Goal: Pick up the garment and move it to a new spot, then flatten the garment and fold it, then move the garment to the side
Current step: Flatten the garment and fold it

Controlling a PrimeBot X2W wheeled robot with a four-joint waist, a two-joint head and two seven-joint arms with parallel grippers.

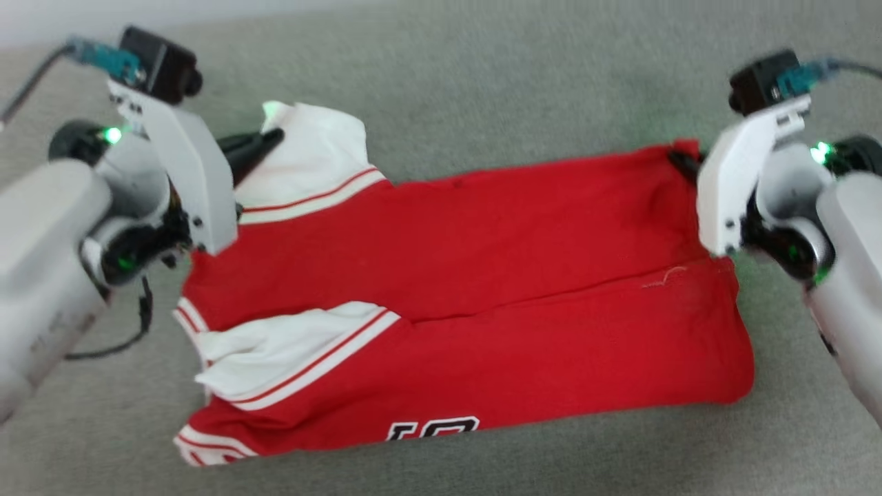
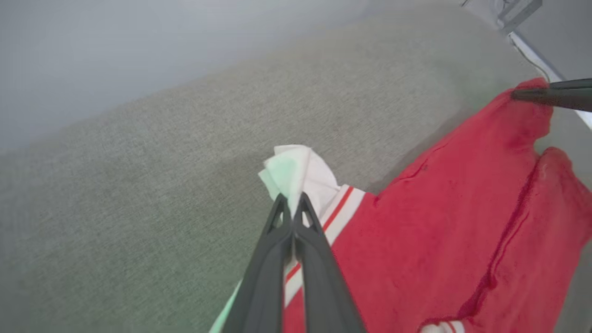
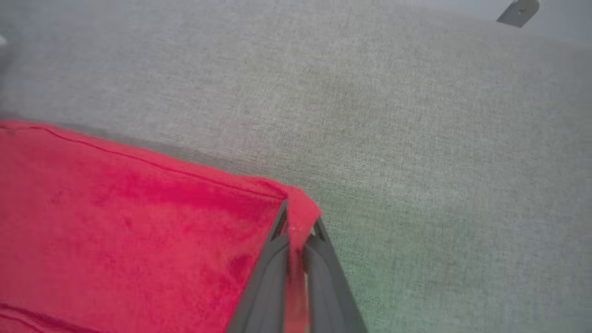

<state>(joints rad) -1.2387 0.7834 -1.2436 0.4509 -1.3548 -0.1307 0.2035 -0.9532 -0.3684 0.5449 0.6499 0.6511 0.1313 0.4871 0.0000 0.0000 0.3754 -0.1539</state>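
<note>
The red garment [image 1: 482, 269] lies folded lengthwise on the grey cloth surface, white sleeves at the left and black lettering [image 1: 433, 428] at its near edge. My left gripper [image 1: 274, 138] is shut on the far white sleeve [image 2: 300, 173], pinching it between dark fingers [image 2: 277, 249]. My right gripper [image 1: 679, 160] is shut on the far right red corner [image 3: 300, 210], which bunches over the fingertips [image 3: 277, 226]. In the left wrist view the right gripper [image 2: 515, 94] reaches in from the right edge, holding that corner. The far half of the garment looks lifted between the two grips.
Grey fabric surface [image 1: 482, 83] spreads on all sides of the garment. A black cable [image 1: 131, 331] loops under my left forearm. A pale wall edge [image 2: 69, 55] shows beyond the surface in the left wrist view.
</note>
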